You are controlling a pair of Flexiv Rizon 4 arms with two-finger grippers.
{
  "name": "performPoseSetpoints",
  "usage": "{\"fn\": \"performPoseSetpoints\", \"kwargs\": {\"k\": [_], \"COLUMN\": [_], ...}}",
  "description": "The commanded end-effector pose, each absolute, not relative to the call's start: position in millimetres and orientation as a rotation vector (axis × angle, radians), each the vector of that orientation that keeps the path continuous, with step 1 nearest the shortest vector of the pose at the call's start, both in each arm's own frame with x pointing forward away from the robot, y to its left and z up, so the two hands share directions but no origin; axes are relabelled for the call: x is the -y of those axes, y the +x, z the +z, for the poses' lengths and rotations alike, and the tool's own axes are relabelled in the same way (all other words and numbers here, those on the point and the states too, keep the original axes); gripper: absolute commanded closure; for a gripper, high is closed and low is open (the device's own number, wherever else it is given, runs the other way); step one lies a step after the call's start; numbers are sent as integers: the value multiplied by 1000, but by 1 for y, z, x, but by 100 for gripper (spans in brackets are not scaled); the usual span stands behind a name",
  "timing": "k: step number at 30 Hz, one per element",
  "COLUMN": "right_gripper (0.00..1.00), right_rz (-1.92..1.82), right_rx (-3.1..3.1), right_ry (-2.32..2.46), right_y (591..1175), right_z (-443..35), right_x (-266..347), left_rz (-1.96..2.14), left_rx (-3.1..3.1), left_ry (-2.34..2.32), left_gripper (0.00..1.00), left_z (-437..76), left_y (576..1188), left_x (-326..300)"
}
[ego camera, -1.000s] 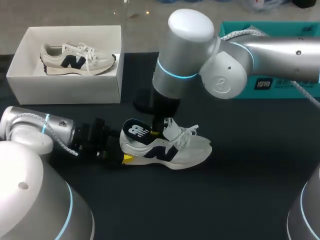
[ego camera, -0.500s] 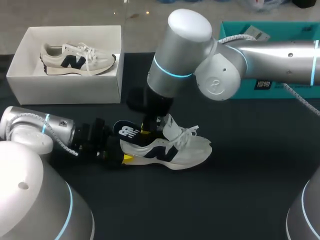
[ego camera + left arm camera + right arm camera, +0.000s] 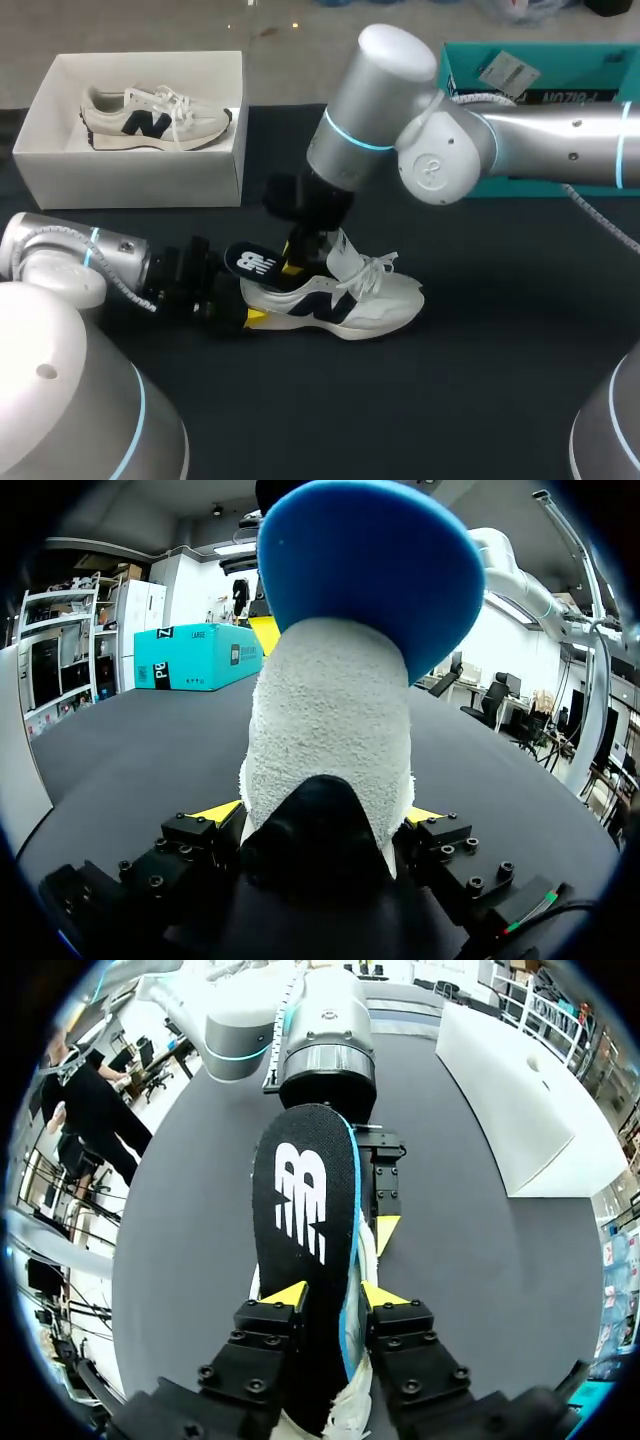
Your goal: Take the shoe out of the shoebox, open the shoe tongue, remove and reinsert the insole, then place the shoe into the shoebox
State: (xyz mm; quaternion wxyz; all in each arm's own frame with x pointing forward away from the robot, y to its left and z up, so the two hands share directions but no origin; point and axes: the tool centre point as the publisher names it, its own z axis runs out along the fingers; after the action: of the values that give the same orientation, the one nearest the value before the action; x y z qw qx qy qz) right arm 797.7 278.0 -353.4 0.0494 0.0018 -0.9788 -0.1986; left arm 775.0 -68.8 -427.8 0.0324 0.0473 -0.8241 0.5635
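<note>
The shoe (image 3: pixel 340 300) lies on the desk (image 3: pixel 480 390) at mid-frame, toe pointing right, its heel clamped by the left end effector (image 3: pixel 252 312). The right end effector (image 3: pixel 292 266), above the collar, pinches the insole (image 3: pixel 255 264), whose long axis slants up and left out of the shoe, so that arm is nearer

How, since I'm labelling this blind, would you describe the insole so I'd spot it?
On the black table lies a white sneaker, outside the box. From its heel opening juts the insole, pinched by the right gripper: dark, flat, white logo, blue edge.
</note>
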Motion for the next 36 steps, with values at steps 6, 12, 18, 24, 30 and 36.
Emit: {"fn": "performPoseSetpoints", "kwargs": {"k": [6,12,18,24,30,36], "right_gripper": [72,100,100,100,100,100], "right_rz": [-615,-627,-628,-786,-883,-927], "right_rx": [2912,2847,2790,2735,2729,2724], "right_ry": [108,156,171,140,158,158], "right_y": [802,797,791,794,798,801], "right_z": [-355,-355,-362,-346,-318,-296], "right_x": [-283,-280,-282,-287,-299,-307], "left_rz": [1731,1731,1731,1731,1731,1731], "left_rx": [2537,2537,2537,2537,2537,2537], "left_ry": [145,145,145,145,145,145], "left_gripper": [100,100,100,100,100,100], "left_z": [-430,-430,-430,-430,-430,-430], "left_y": [777,777,777,777,777,777], "left_x": [69,69,69,69,69,69]}}
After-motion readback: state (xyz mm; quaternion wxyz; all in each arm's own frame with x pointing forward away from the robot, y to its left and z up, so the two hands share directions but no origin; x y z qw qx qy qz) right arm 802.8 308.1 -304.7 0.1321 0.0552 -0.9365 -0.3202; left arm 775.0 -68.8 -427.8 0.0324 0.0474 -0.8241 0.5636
